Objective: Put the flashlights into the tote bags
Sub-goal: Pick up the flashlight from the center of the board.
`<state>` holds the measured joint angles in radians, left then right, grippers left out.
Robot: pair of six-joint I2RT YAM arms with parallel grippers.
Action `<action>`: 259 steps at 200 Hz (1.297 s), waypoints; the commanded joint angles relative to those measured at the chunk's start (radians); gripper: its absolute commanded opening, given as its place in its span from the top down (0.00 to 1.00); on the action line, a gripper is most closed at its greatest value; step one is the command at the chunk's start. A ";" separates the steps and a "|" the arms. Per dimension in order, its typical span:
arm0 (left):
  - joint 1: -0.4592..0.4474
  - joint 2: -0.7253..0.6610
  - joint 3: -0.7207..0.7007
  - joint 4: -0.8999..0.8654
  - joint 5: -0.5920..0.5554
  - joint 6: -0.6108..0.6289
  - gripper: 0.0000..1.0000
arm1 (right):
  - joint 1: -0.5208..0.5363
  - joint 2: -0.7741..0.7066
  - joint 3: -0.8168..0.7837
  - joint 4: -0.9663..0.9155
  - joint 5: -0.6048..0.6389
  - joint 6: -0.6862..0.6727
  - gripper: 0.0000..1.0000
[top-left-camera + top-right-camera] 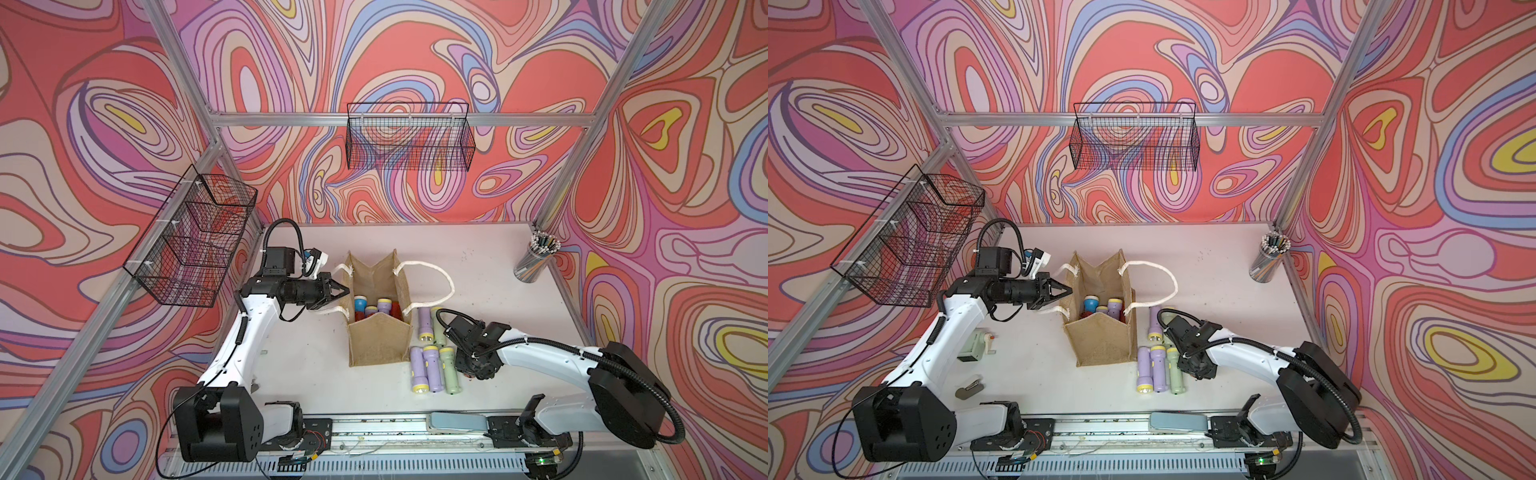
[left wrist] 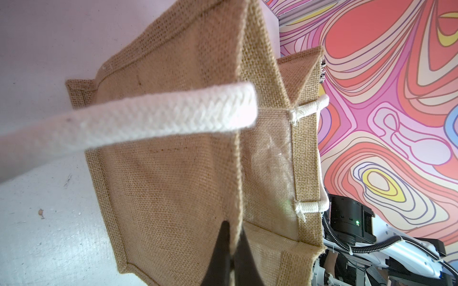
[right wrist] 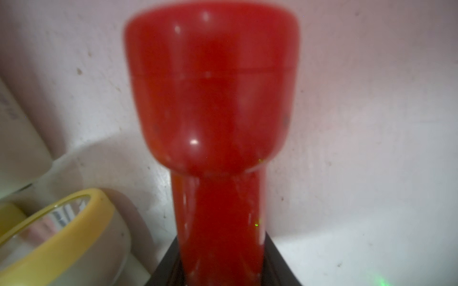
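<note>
The tan burlap tote bag [image 1: 380,340] [image 1: 1100,343] stands open mid-table with blue, lilac and red flashlights [image 1: 384,306] upright inside. My left gripper [image 1: 344,291] [image 2: 234,250] is shut on the bag's left rim [image 2: 238,173], and a white rope handle [image 2: 148,118] crosses in front of it. Lilac and pale green flashlights [image 1: 432,368] [image 1: 1158,368] lie on the table right of the bag. My right gripper [image 1: 471,370] [image 3: 219,247] points down beside them. Its black fingers [image 3: 166,270] press both sides of a red flashlight [image 3: 213,99] lying on the table.
A cup of pencils [image 1: 536,257] stands at the back right corner. Black wire baskets hang on the back wall [image 1: 409,137] and the left wall [image 1: 195,237]. A pale green device [image 1: 971,347] sits by the left arm. A grey-green pedal [image 1: 457,424] lies on the front rail.
</note>
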<state>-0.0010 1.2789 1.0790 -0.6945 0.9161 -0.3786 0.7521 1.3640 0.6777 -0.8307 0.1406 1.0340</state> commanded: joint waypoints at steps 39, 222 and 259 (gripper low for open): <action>-0.001 0.004 0.005 0.012 0.005 0.002 0.97 | -0.010 -0.103 0.300 -0.400 0.360 0.046 0.78; -0.001 -0.024 -0.010 0.013 -0.003 0.007 0.97 | 0.042 0.179 0.969 0.057 0.067 -0.503 0.82; 0.000 -0.023 -0.011 0.012 0.000 0.008 0.97 | 0.110 0.272 1.013 0.157 -0.038 -0.558 0.82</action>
<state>-0.0010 1.2774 1.0786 -0.6949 0.9150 -0.3782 0.8295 1.6119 1.6436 -0.8139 0.2199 0.5369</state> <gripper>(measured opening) 0.055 0.400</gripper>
